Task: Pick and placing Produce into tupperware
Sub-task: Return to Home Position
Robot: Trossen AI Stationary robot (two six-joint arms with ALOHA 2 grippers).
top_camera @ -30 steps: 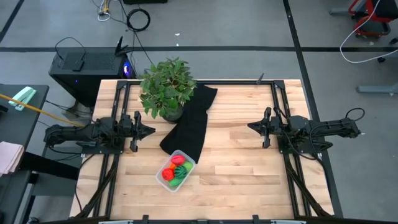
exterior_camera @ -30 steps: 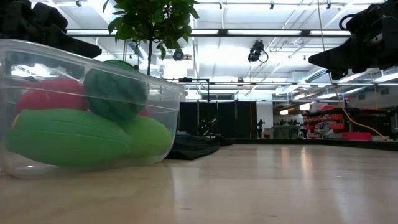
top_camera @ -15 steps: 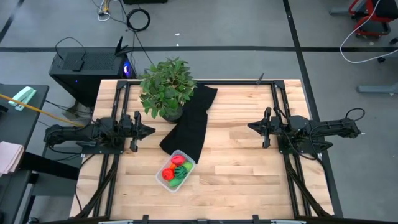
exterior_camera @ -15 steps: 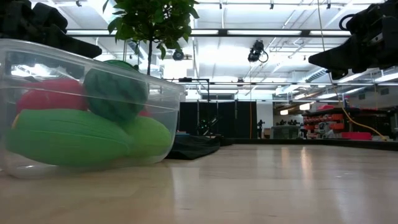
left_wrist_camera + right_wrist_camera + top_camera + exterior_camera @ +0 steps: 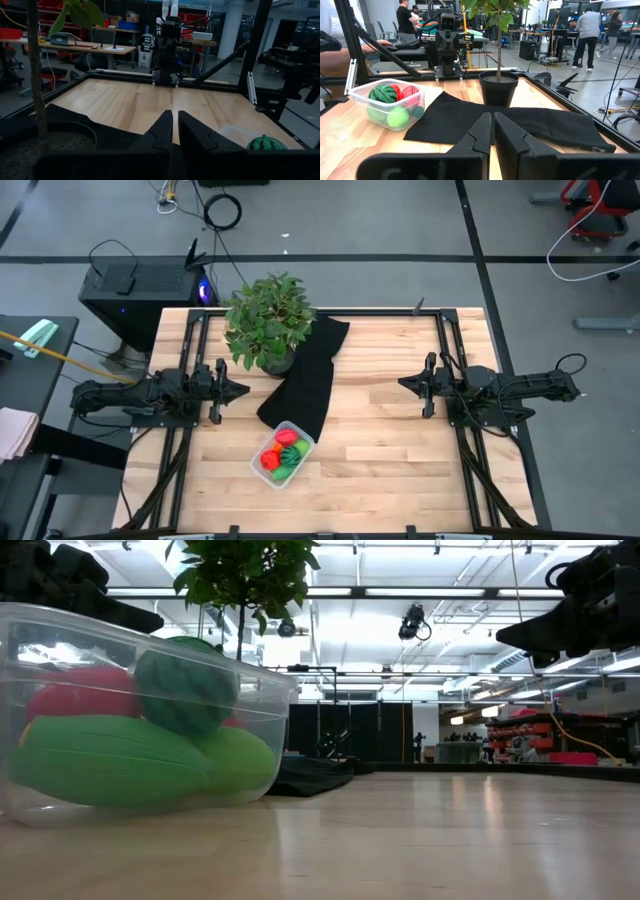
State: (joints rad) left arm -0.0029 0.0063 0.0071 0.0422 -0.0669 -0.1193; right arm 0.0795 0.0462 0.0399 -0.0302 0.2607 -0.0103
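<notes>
Nothing has moved since the earlier frames; arms and things lie exactly as they did. The left hand [image 5: 240, 391] hangs over the left side of the desk [image 5: 400, 460], and the right hand [image 5: 404, 384] over the right side. Each has its fingers drawn together to a thin slit and holds nothing. The tupperware [image 5: 301, 434] sits near the middle of the desk, at the near end of the black cloth [image 5: 305, 380], well apart from both hands. The produce [image 5: 281, 453] is piled inside it: red, dark green striped, light green and long green pieces show, though I cannot count all six. No toy lies loose on the desk, so the packing looks done. Both arms are tucked back, so little seems left but settling at rest.
</notes>
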